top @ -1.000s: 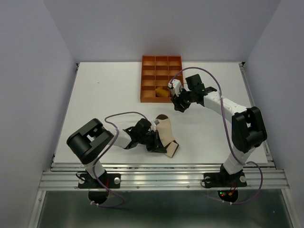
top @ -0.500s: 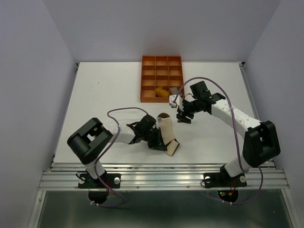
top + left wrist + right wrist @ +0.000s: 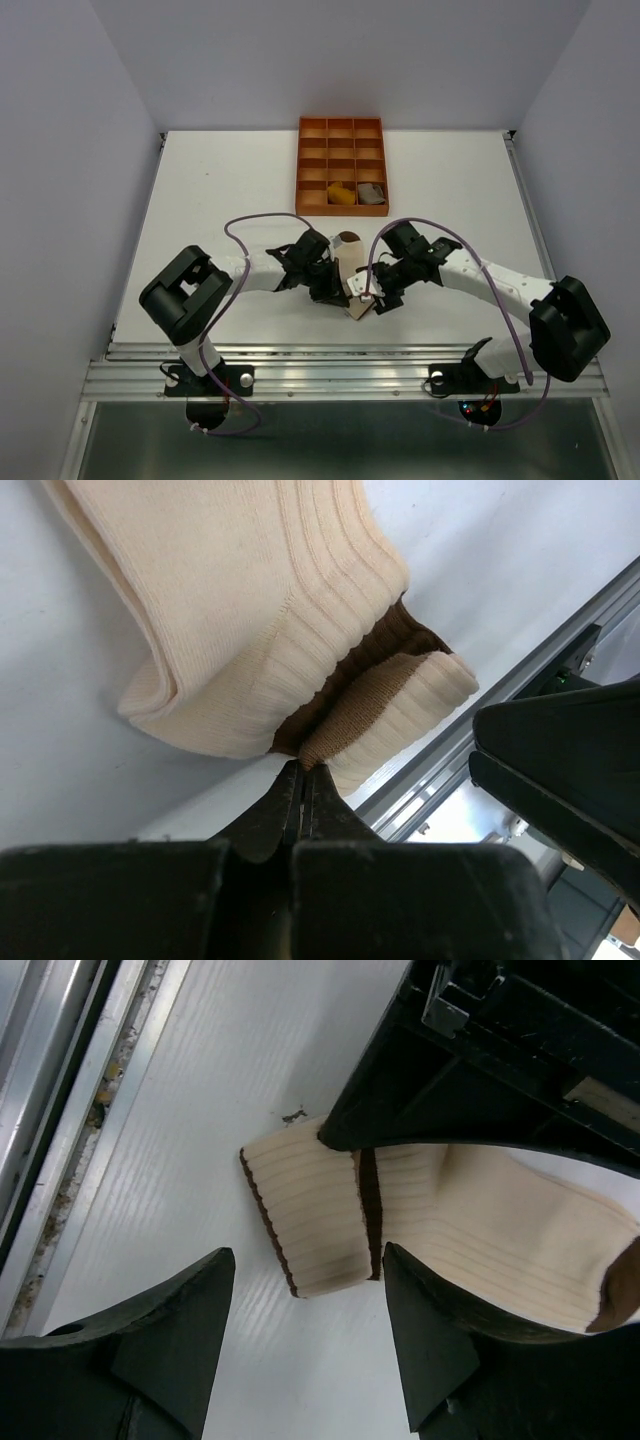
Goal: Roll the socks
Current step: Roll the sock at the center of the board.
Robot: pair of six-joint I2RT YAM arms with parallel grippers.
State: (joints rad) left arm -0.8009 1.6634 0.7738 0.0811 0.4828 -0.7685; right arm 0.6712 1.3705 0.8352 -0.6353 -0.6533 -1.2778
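Observation:
A cream sock with a brown toe and brown lining (image 3: 349, 270) lies folded on the table near the front edge. My left gripper (image 3: 303, 770) is shut on the edge of its ribbed cuff (image 3: 390, 695); the top view shows that gripper (image 3: 336, 291) at the sock's left side. My right gripper (image 3: 308, 1256) stands open just above the table, its fingers (image 3: 190, 1310) on either side of the cuff end (image 3: 310, 1220) and not touching it. In the orange tray (image 3: 340, 140), a mustard sock (image 3: 342, 195) and a taupe sock (image 3: 372, 194) fill two front compartments.
The metal rail along the table's front edge (image 3: 340, 350) runs close to both grippers. The two arms nearly meet over the sock. The tray's other compartments look bare. White walls enclose the table on three sides.
My right arm has swung from the tray down to the cream sock and opened wider. The taupe sock now shows in the tray. My left gripper has shifted slightly toward the tray with the cuff.

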